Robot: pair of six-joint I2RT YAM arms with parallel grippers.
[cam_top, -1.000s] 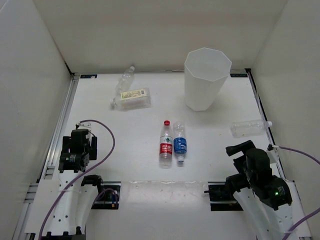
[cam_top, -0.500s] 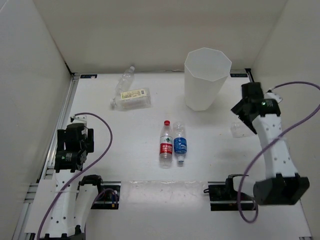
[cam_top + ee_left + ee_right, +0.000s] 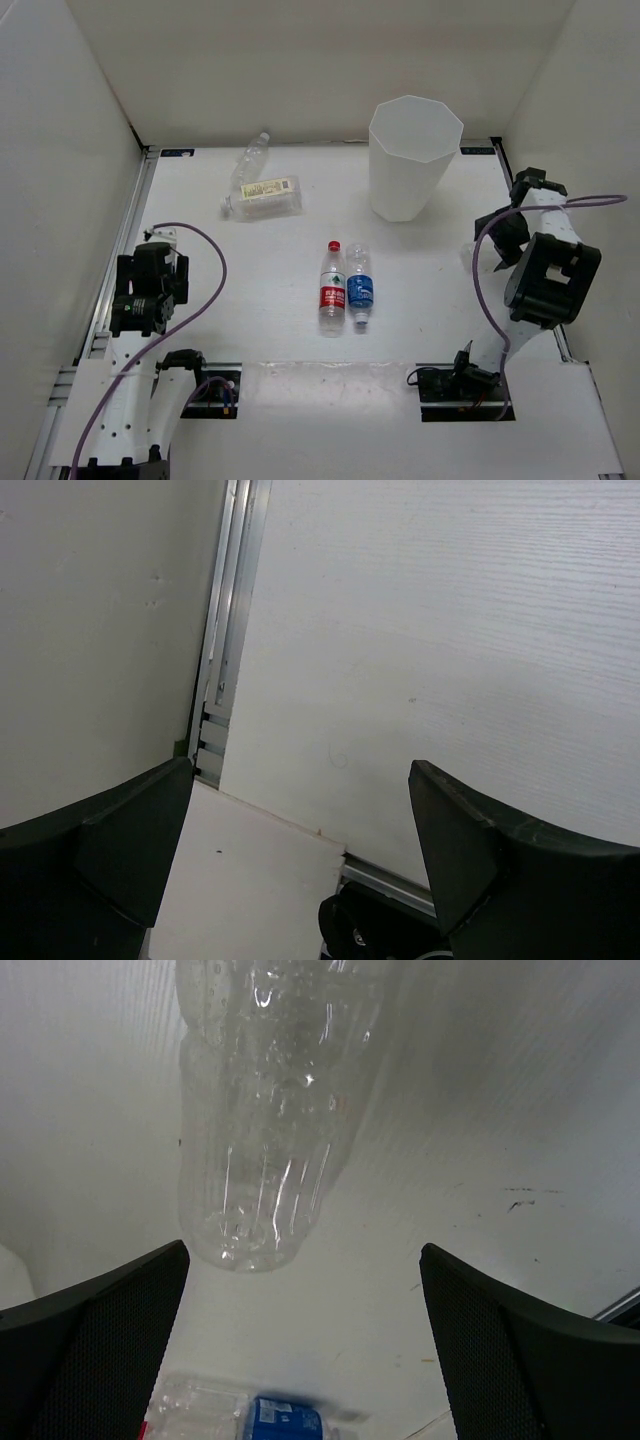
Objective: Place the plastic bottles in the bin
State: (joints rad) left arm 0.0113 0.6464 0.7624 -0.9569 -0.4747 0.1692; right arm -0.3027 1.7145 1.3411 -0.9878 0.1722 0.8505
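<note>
Unlabelled bottle lies flat on the table's right side, long axis running away from right claw, base nearest it. That claw hangs over it, wide, empty. Red-labelled bottle mid-table, cap pointing far. Left claw wide, empty.

the unlabelled bottle is clear, glossy, ribbed plastic; the bin translucent white plastic, smooth; the table matt white, finely lined; its edge rail bare metal.
</note>
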